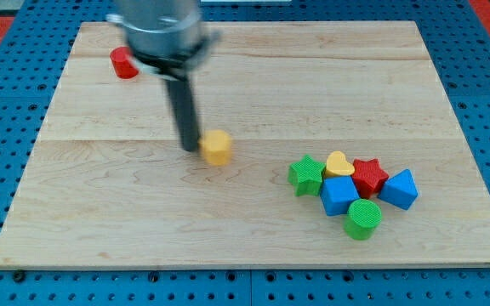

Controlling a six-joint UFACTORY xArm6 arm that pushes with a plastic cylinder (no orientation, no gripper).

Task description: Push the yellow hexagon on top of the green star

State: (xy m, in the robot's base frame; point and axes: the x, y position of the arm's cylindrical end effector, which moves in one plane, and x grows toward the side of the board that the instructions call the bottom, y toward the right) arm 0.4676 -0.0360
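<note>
Right now my tip (190,149) sits on the wooden board (245,102), pressed against the left side of the yellow hexagon (218,147). It is a plain rod with nothing to open or close, so it holds nothing and only touches that one block. The rod rises from the tip toward the view's top, into a blurred grey mount.

To the view's right and a little lower lies the green star (306,174), well apart from the yellow hexagon, with bare wood between the two. Nothing stands on that stretch. The green star is the leftmost piece of a tight cluster: a yellow heart (339,163) just beside it, a red star (369,175) next along, a blue block (400,189) (its shape looks roughly triangular, though I cannot be sure) at the far right, a blue cube-like block (339,195) below the heart, and a green cylinder (363,218) lowest of all. These crowd the star's right and lower-right sides, while its left side faces open board.

A red cylinder (124,63) stands alone near the board's upper-left corner, behind the rod and far from everything else.

The cluster sits toward the board's lower right, nearer the right and bottom edges than the hexagon, which is close to the middle.
</note>
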